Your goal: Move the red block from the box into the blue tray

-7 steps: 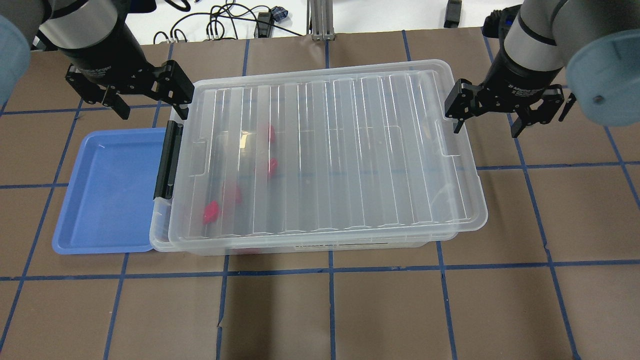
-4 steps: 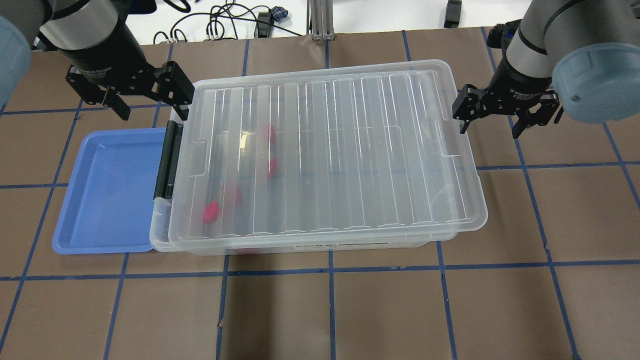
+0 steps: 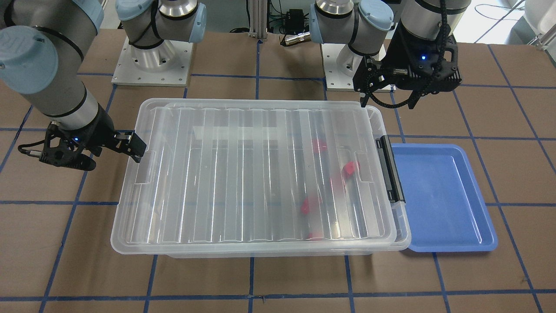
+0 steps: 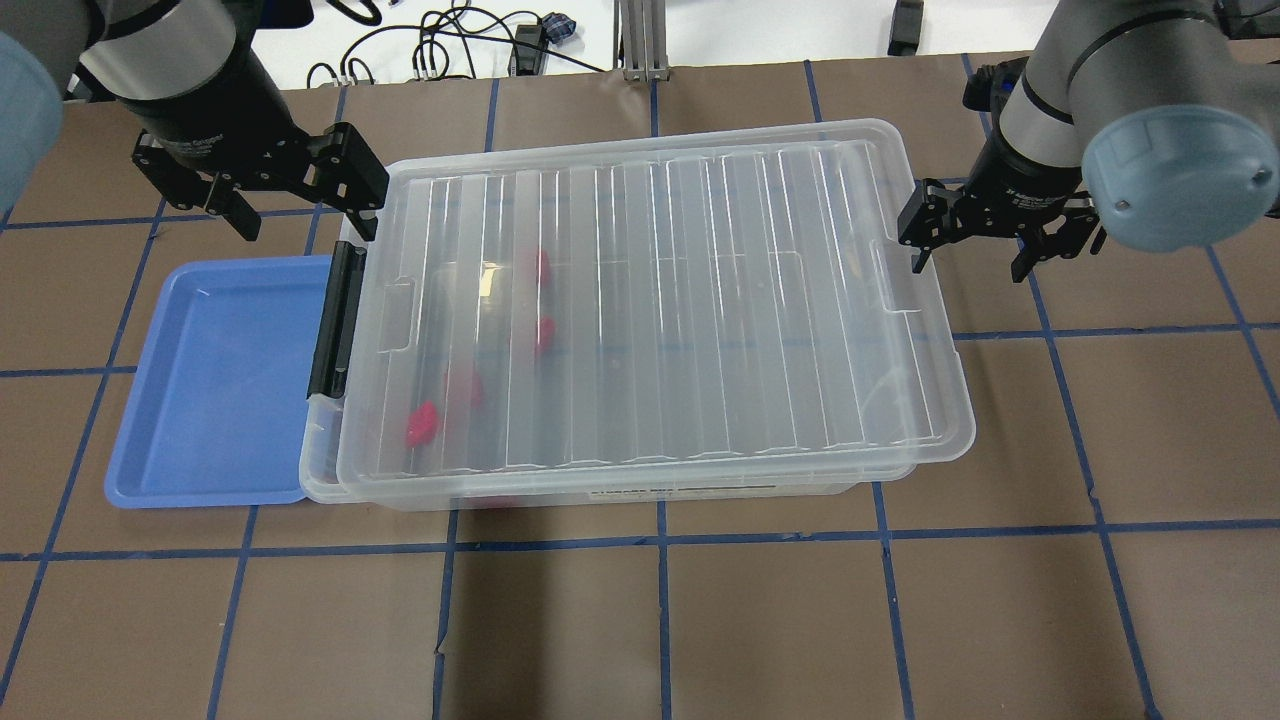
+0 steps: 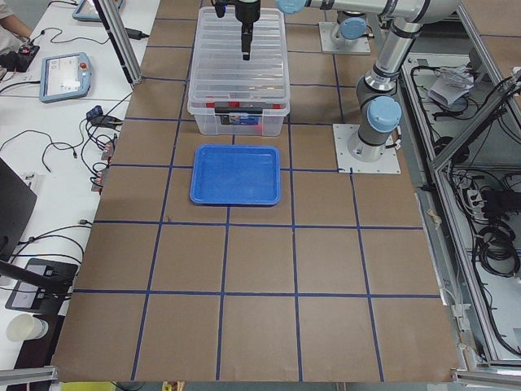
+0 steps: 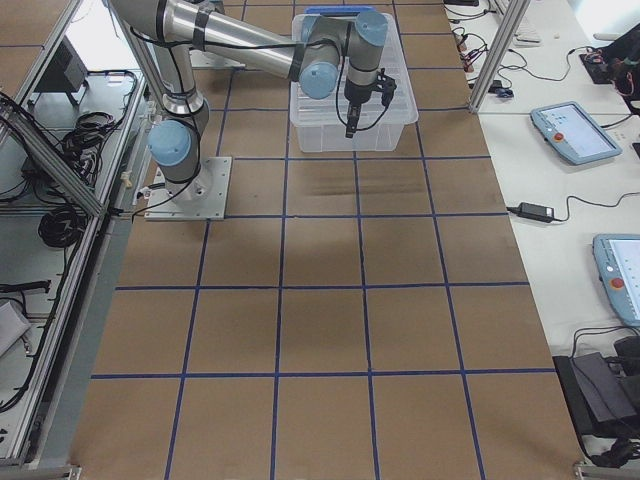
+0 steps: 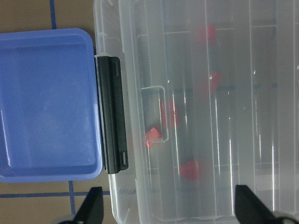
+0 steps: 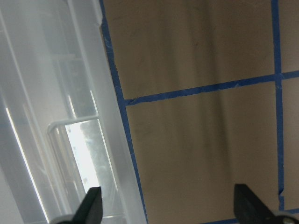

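Observation:
The box (image 4: 650, 310) is a clear bin with its ribbed lid on and a black latch handle (image 4: 335, 320) at its left end. Several red blocks (image 4: 422, 425) show blurred through the lid near that end, and in the left wrist view (image 7: 189, 170). The blue tray (image 4: 215, 385) lies empty against the latch end. My left gripper (image 4: 300, 205) is open and empty above the box's far left corner. My right gripper (image 4: 968, 255) is open and empty at the box's right end; one finger is over the lid's rim (image 8: 60, 116), the other over the table.
The table is brown paper with a blue tape grid. Cables (image 4: 450, 50) and an aluminium post (image 4: 640, 40) lie beyond the far edge. The two arm bases (image 3: 152, 56) stand behind the box in the front-facing view.
My right gripper has moved down toward the box's right end and a little sideways. The left gripper, box, tray and blocks have not moved.

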`<state>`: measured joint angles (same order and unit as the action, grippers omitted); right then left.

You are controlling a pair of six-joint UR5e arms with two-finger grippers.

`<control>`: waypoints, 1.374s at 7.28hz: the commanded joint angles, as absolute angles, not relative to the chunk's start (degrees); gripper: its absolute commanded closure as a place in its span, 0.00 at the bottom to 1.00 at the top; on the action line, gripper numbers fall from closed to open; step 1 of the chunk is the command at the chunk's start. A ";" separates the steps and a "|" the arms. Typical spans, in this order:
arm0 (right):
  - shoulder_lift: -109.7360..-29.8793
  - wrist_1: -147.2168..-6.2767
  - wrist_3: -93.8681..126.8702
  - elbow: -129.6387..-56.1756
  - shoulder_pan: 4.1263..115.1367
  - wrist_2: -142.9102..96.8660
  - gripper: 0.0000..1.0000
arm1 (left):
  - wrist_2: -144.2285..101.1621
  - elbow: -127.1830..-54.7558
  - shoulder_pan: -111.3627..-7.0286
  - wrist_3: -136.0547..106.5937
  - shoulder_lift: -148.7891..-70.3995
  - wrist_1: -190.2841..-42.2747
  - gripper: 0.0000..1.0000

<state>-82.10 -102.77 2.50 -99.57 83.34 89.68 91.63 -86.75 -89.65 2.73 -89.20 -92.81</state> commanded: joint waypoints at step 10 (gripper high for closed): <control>-80.60 -104.41 -5.96 -98.96 80.07 90.79 0.00 | 91.67 -86.75 -89.74 2.64 -88.86 -92.72 0.00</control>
<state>-80.63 -104.37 -3.89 -98.95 80.87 90.69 91.67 -86.82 -89.73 2.71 -88.95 -92.73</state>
